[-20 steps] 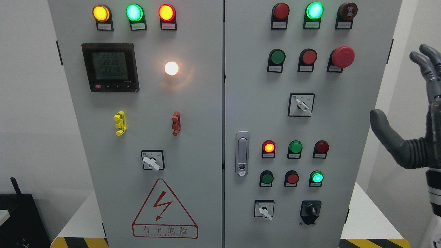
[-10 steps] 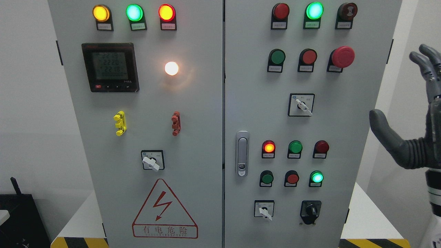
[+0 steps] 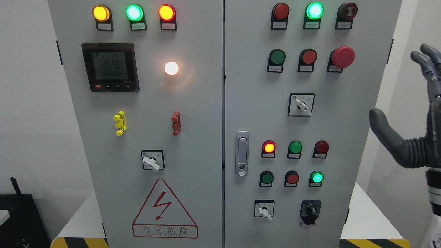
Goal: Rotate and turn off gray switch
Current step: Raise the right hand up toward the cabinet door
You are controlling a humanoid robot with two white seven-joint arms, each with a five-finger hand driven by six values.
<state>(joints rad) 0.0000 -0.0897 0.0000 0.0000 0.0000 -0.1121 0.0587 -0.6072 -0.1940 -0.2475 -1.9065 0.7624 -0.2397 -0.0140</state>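
Three grey-white rotary switches sit on the grey cabinet, all with their levers pointing down-right: one on the left door [image 3: 151,162], one at the upper right door [image 3: 303,106] and one at the lower right door [image 3: 264,210]. My right hand [image 3: 413,148] is raised at the picture's right edge, beside the cabinet's right side. Its fingers [image 3: 425,57] are spread, its thumb [image 3: 379,120] points up-left, and it holds nothing. It touches no switch. My left hand is out of view.
A black rotary switch [image 3: 311,210] sits right of the lower grey one. Lit lamps, push buttons, a red mushroom button [image 3: 342,57], a door latch [image 3: 242,153] and a meter [image 3: 110,67] fill the doors. A black box [image 3: 20,220] stands at the lower left.
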